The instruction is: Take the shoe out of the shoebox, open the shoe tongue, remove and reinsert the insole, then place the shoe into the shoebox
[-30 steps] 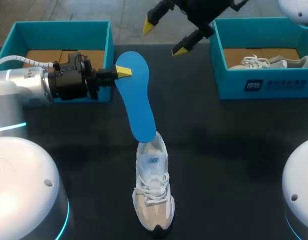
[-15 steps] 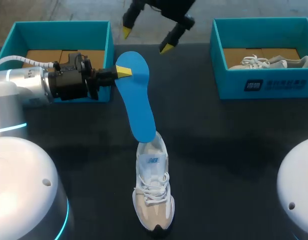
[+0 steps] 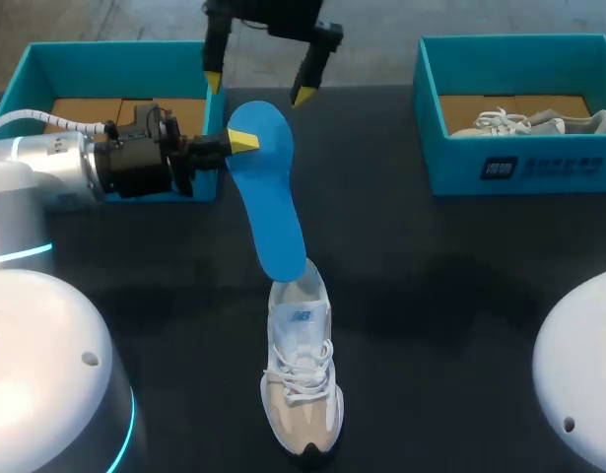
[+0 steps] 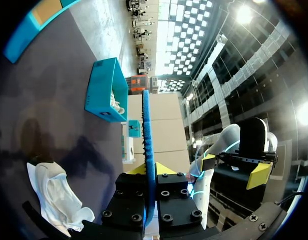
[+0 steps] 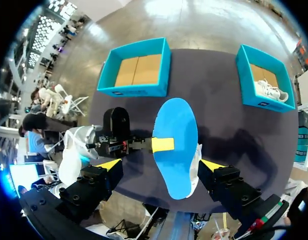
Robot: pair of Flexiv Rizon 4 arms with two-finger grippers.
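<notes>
Head view: our left gripper (image 3: 241,141), coming in from middle left, is pinching the blue insole (image 3: 273,197) near its wide upper end. The insole is slanting down frame centre, its narrow tip meeting the heel opening of the shoe (image 3: 301,374) at lower centre; inside or just over it, we cannot tell. Our right gripper (image 3: 258,89) is hanging at top centre, fingers spread, just past that wide end. The empty shoebox (image 3: 115,47) is sitting upper left. Left wrist view: the insole (image 4: 145,120) is showing edge-on, clamped between our left fingers, with the shoe (image 4: 53,192) beside them. Right wrist view: the spread right fingers are straddling the insole (image 5: 176,115), neither touching it. We are judging this as reinsertion with a second grasp coming. Done well, that means closing on the flat faces, not the edge, before the left lets go, and keeping the tip lined up with the opening.
</notes>
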